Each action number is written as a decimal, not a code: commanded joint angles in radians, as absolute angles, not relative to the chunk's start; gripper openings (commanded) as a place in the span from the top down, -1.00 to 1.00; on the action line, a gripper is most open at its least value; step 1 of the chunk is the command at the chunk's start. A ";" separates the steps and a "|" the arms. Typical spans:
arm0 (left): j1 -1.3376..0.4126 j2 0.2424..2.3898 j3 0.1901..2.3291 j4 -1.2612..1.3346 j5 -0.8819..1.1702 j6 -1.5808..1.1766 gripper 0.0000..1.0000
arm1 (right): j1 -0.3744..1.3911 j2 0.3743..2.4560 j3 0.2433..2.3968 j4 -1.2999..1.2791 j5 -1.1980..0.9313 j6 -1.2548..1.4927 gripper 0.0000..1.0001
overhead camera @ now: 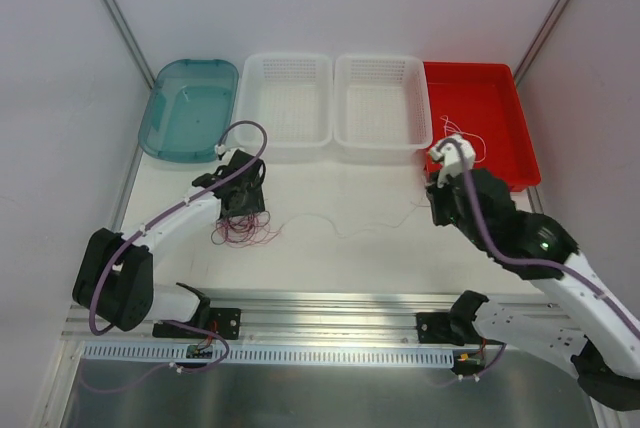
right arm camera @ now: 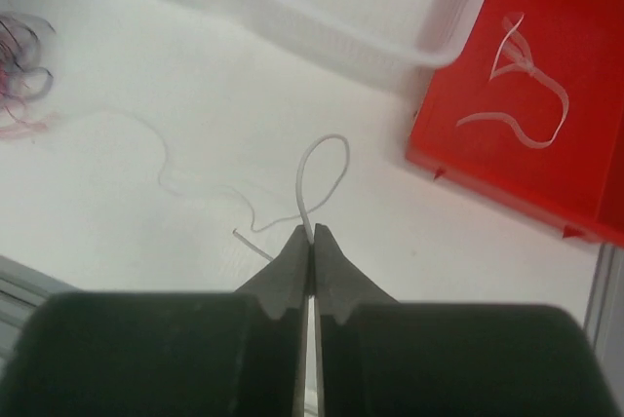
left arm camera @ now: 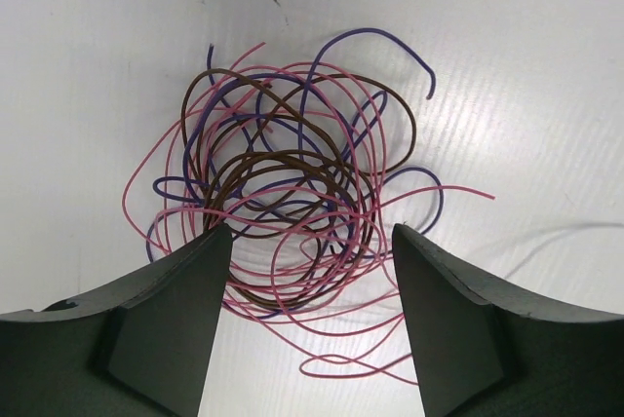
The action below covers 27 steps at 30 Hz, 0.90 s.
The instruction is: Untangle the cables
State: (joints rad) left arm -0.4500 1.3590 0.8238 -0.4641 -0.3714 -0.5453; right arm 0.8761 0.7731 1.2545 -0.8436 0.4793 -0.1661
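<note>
A tangle of pink, brown and purple cables (left arm camera: 283, 193) lies on the white table, small in the top view (overhead camera: 245, 231). My left gripper (left arm camera: 310, 237) hangs open right over it, the two dark fingers (left arm camera: 185, 281) standing either side of the tangle's near loops, gripping nothing. In the top view this gripper (overhead camera: 243, 210) sits at the tangle's far edge. My right gripper (right arm camera: 312, 232) is shut on a thin white cable (right arm camera: 327, 159) that loops out of the tips and trails left across the table (overhead camera: 350, 233) toward the tangle. Another white cable (right arm camera: 517, 95) lies curled in the red tray.
Along the back stand a teal tray (overhead camera: 190, 108), two white baskets (overhead camera: 283, 98) (overhead camera: 383, 98) and the red tray (overhead camera: 500, 163). A metal rail (overhead camera: 330, 308) runs along the table's near edge. Frame posts rise at both back corners.
</note>
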 commanded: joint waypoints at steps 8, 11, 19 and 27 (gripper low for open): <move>-0.442 1.299 0.764 -0.476 -0.259 -0.523 -0.36 | 0.644 1.051 0.977 -0.693 0.223 0.086 0.18; -0.442 1.295 0.750 -0.472 -0.242 -0.526 -0.36 | 0.667 1.111 1.002 -0.678 0.175 0.052 -0.31; -0.442 1.308 0.744 -0.457 -0.219 -0.535 -0.36 | 0.782 1.201 1.034 -0.519 0.020 -0.075 -0.43; -0.442 1.299 0.729 -0.448 -0.209 -0.541 -0.37 | 0.830 1.494 1.121 -0.419 -0.072 -0.110 -0.32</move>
State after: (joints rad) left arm -0.4500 1.3270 0.7513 -0.4519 -0.2287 -0.5316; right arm 0.8181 1.4303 1.0630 -0.4862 -0.0189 -0.0814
